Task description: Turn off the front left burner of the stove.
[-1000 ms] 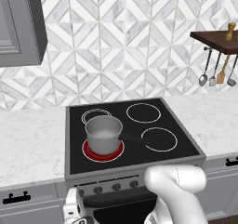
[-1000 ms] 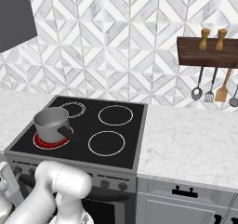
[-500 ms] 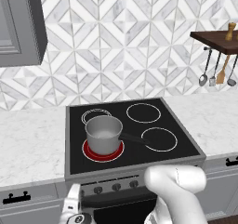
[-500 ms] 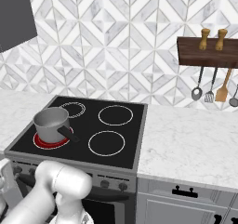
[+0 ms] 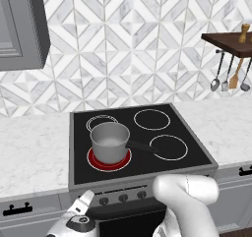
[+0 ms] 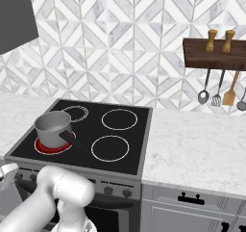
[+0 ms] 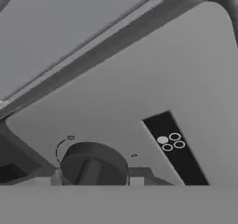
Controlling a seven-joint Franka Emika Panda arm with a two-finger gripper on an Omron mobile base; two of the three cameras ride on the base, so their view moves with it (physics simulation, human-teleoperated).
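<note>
end effector [image 5: 84, 200] risen twd stove [image 5: 140, 174] knobs

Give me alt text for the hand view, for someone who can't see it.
Close-up of a dark round stove knob on the grey steel front panel, seen at a tilt. Beside it, a small black label shows four circles, one filled white.

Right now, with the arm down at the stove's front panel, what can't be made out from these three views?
- Knob: its lower part is cut off in the hand view.
- Red burner: its middle is hidden by the saucepan.
- Front panel: partly hidden by the arm.
</note>
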